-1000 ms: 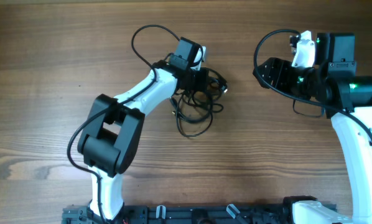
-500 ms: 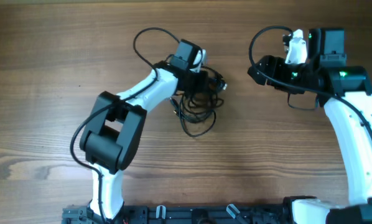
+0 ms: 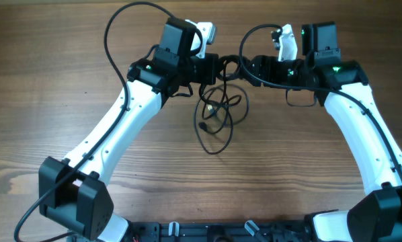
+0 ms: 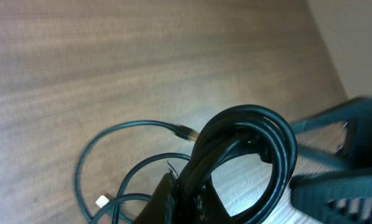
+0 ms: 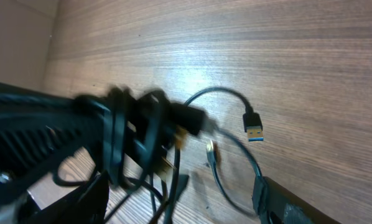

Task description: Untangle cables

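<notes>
At the near side, below the cables (image 3: 218,114), the brown wooden tabletop (image 3: 288,175) shows its grain. Two white arms come up from there. The left arm (image 3: 113,128) is on the left of the cables and the right arm (image 3: 359,134) is on the right of them. The cables are thin black cords in a loose tangle. Their lowest loops spread out toward the near side, with a small plug (image 3: 203,125) among them. Farther up, the cords bunch into one thick bundle. The left fingers (image 3: 213,67) are clamped tight on that bundle at the far end of the cables. In the left wrist view the bundle curls in a round loop above the wood. The right fingers (image 3: 252,67) are spread wide apart just to the right of the cables' far end, close to the left fingers, and are not closed on anything. In the right wrist view a flat plug with a blue middle (image 5: 253,126) shows over the wood beside the cables.
</notes>
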You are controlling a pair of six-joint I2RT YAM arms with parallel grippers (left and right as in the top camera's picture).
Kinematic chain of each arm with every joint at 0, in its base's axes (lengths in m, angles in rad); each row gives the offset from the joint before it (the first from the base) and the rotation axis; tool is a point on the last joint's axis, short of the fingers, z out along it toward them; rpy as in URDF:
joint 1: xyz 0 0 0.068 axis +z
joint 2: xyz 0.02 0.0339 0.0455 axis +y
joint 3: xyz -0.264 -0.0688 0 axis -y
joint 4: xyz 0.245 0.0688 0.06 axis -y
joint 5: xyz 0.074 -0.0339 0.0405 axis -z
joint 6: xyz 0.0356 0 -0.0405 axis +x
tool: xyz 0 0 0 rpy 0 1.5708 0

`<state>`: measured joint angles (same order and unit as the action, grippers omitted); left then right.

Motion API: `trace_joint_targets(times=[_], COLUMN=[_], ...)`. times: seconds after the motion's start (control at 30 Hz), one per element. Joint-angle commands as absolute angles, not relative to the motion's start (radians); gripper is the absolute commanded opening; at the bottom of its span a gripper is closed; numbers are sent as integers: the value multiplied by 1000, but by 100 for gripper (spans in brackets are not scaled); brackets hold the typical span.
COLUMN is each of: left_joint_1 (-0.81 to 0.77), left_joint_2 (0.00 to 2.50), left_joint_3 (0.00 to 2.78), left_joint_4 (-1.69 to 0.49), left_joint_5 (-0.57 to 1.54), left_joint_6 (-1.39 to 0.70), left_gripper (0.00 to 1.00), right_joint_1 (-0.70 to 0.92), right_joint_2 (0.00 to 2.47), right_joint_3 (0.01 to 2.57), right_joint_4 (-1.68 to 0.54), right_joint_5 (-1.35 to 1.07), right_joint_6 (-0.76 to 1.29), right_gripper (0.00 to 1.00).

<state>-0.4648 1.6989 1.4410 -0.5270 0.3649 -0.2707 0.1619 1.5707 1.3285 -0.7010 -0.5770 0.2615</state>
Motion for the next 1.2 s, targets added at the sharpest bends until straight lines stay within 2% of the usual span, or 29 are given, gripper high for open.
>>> trace_joint_targets(times=[0.0,0.23,0.5,0.57,0.7,0.87,1.17], left_joint_1=[-477,-480,-480,-479,-458,-401,-295], left_joint_2=[1696,1696,1694,1690,1662,1563,1326], left_joint_3=[1448,1448,1448,1448,1448,1448,1448], left_joint_4=[-532,-528,-509,-514,-513,-501,-468], left_joint_5=[404,407,408,408,408,407,408], left_joint_6=[-277,-299,-353,-352,-352,-348,-376], left_gripper=[4,4,4,4,4,4,4], right_joint_1=[167,181,266,257,205,147,142], right_joint_2=[1579,1581,1653,1665,1665,1680,1776], right_joint_3=[1334,1334,1334,1334,1334,1333,1333], right_joint_4=[-693,-678,-693,-701,-701,-723,-741], right_joint_5=[-601,-599,-376,-322,-311,-311,-318], right_joint_6=[241,279,428,460,490,489,502], right_gripper=[76,73,35,19,4,4,4])
